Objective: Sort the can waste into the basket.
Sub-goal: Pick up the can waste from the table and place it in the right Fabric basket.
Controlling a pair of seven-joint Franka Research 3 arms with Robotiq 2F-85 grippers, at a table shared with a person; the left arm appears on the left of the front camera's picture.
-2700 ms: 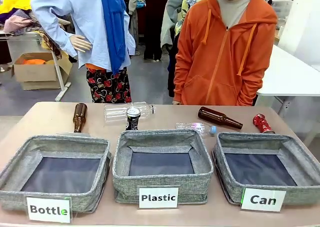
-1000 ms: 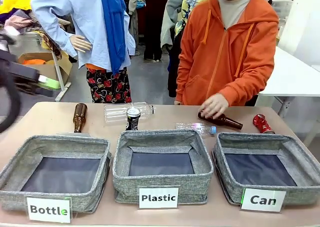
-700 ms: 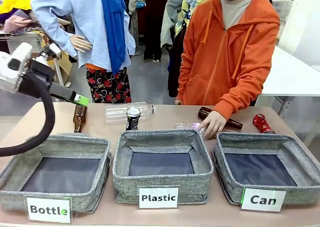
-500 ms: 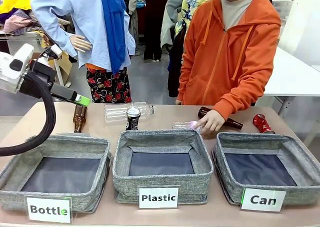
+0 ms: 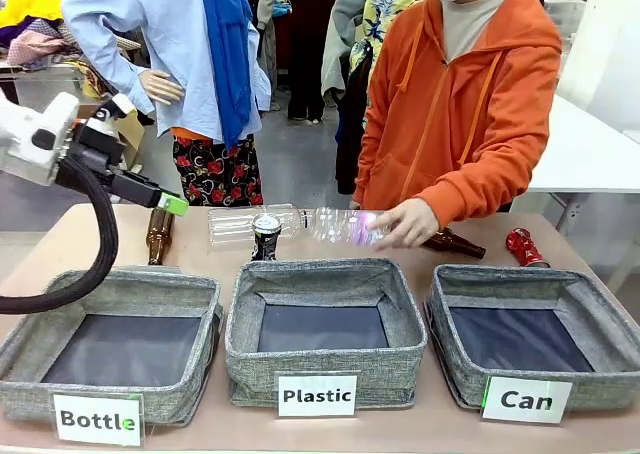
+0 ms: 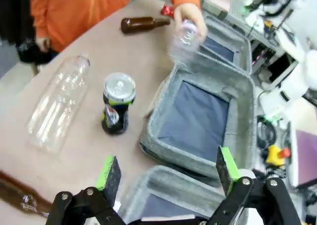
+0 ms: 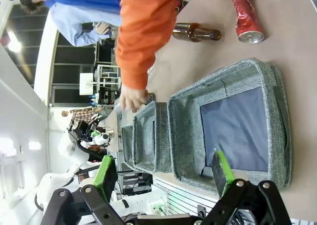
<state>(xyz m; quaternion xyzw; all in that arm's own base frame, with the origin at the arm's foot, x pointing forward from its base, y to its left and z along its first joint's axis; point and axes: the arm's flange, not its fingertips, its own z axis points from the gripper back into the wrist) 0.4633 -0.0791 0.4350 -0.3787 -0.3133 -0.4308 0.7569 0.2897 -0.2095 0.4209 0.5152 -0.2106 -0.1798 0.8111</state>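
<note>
- Currently the left gripper [image 6: 168, 168] hangs in the air above the table's left end, near a brown bottle [image 5: 158, 234] lying on its side. Its fingers are spread wide and hold nothing.
- The right gripper [image 7: 164, 169] hangs over the near side of the basket [image 7: 225, 69] labelled "Can". Its fingers are spread wide and are empty.
- The black can [image 5: 266, 236] stands upright on the table just behind the "Plastic" bin [image 5: 322, 274], beside a large clear bottle [image 5: 235, 224] lying flat.
- The crushed red can [image 5: 523, 246] lies on the table just behind the basket's far edge.
- Both cans are outside the basket.
- The person's hand [image 5: 405, 222] holds a small clear bottle [image 5: 340, 226] above the table, behind the "Plastic" bin.
</note>
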